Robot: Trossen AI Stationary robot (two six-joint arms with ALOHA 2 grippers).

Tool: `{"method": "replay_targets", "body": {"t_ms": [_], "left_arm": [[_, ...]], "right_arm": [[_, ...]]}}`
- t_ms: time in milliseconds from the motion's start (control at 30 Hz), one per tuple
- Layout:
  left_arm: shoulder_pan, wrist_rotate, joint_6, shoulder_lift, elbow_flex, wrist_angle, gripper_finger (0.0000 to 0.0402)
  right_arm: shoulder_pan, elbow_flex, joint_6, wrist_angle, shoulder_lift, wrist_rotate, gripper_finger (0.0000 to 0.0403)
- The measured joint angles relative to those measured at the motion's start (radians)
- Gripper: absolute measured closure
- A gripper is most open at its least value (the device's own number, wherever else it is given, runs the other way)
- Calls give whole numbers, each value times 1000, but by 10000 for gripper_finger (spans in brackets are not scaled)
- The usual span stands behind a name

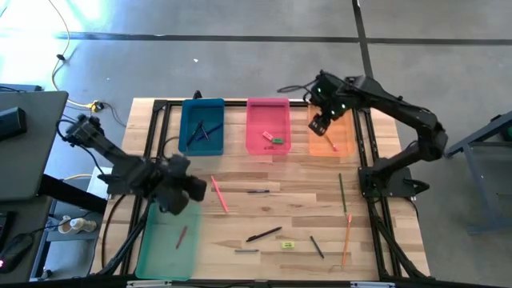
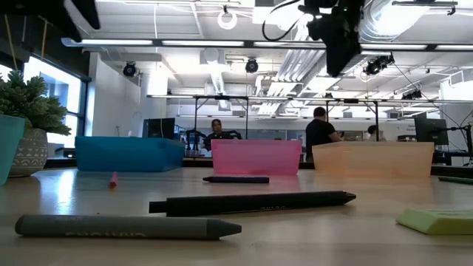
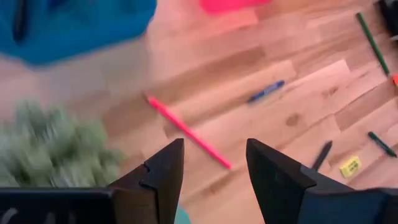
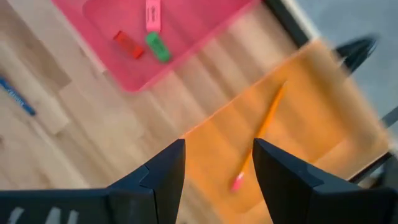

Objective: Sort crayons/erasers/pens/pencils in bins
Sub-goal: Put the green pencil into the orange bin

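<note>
Closest to the low camera lies a dark grey crayon (image 2: 126,226), with a black pen (image 2: 251,202) just behind it, both crosswise. My right gripper (image 1: 319,123) hangs empty, fingers apart, over the orange bin (image 1: 332,126) (one orange pencil (image 4: 261,132) already inside), so I'd work the left gripper (image 1: 190,190), also released. I'd drop on the pink pencil (image 3: 188,131), which runs diagonally, far-left to near-right, with fingers squarely across that axis.
</note>
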Motion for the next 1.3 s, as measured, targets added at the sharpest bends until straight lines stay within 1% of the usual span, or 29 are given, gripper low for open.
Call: {"method": "replay_targets", "body": {"t_ms": [133, 333, 400, 467, 633, 800, 967, 1067, 1300], "left_arm": [[80, 2, 220, -56, 0, 18, 241], [185, -9, 480, -106, 0, 54, 241], [218, 3, 568, -112, 0, 74, 241], [249, 37, 660, -112, 0, 103, 241], [326, 166, 876, -108, 0, 205, 241], [392, 304, 1056, -104, 0, 350, 241], [444, 433, 1177, -104, 0, 460, 241], [466, 484, 1227, -104, 0, 499, 241], [498, 487, 1277, -104, 0, 503, 241]], "right_arm": [[52, -105, 155, 14, -75, -1, 224], [157, -248, 433, 55, -189, 1, 224], [199, -289, 537, 55, -223, 1, 224], [244, -329, 642, 55, -254, 12, 224], [364, -404, 886, 55, -302, 67, 224], [468, -452, 1053, 70, -306, 100, 224], [557, -511, 1168, 112, -306, 100, 224], [607, -546, 1228, 147, -306, 96, 224], [707, -577, 1391, 184, -300, 97, 224]]}}
